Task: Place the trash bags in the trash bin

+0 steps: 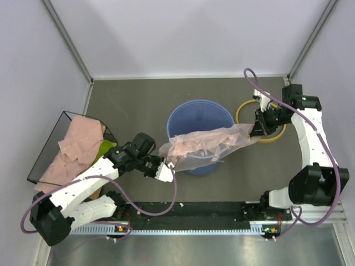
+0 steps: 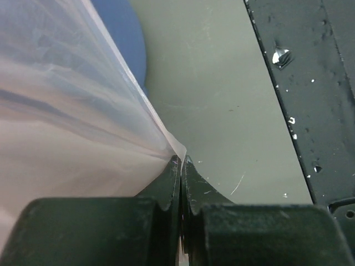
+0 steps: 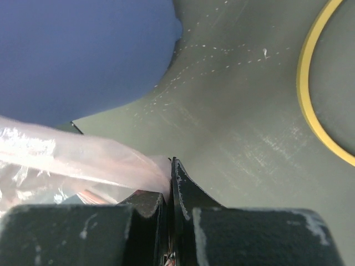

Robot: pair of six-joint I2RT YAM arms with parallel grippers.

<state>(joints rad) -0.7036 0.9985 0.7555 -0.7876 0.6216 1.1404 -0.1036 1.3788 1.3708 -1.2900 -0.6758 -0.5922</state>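
One pale pink trash bag (image 1: 208, 145) is stretched flat above the front half of the round blue trash bin (image 1: 199, 113). My left gripper (image 1: 165, 165) is shut on the bag's left end, at the bin's near left. My right gripper (image 1: 256, 133) is shut on its right end, just right of the bin. In the left wrist view the left gripper (image 2: 181, 159) pinches a corner of the bag (image 2: 66, 111) with the bin (image 2: 125, 44) behind. In the right wrist view the right gripper (image 3: 171, 163) clamps the bag (image 3: 72, 160) beside the bin (image 3: 83, 55).
A loose yellow ring (image 1: 265, 119) lies on the table right of the bin, under the right arm, and shows as the yellow ring (image 3: 313, 94) in the right wrist view. A black wire basket (image 1: 41, 158) at the left holds more pink bags (image 1: 75, 147) and something green (image 1: 105, 149). A black rail (image 1: 194, 213) runs along the near edge.
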